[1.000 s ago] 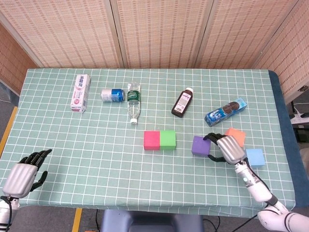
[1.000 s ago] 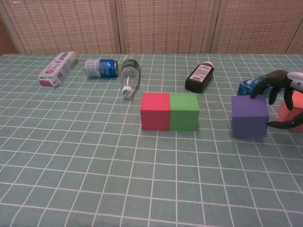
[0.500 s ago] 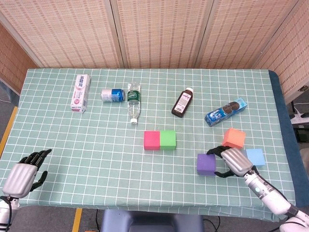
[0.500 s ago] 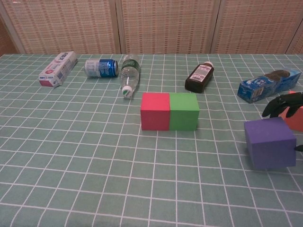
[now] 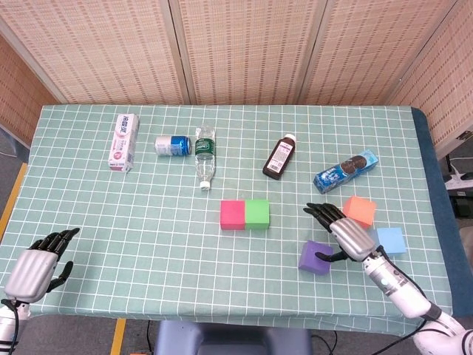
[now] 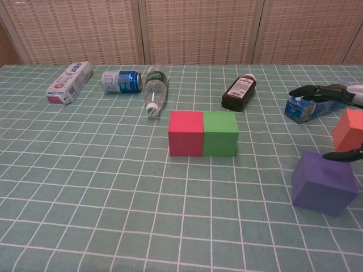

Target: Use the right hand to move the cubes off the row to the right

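1. Surface (image 5: 148, 214): a green checked cloth carries the whole scene. Two cubes remain in the row, well to the left of the right hand's fingers; three cubes lie off the row, close to that hand.

2. Right hand (image 5: 346, 233): it is spread wide with the fingers (image 5: 320, 212) extended and apart, and holds nothing. In the chest view the thumb tip appears at or just over the purple cube's top right corner; contact cannot be confirmed.

3. Left hand (image 5: 33, 268): it is held above the near left edge of the surface, fingers loosely apart and empty. It is far from every cube, so the right hand is the nearer by a wide margin.

4. Purple cube (image 5: 316, 257): it sits tilted, just beside and below-left of the right fingers, already clear of the row.

5. Row: the green cube (image 5: 257, 214) touches the red cube (image 5: 232, 214) on its left side. The green cube is the nearer of the two to the right fingers, lying to their left and slightly further from the robot. The next reach therefore runs leftward, probably to the green cube first.

6. Orange cube (image 5: 360, 211) and light blue cube (image 5: 390, 239): both lie just right of the right fingers.
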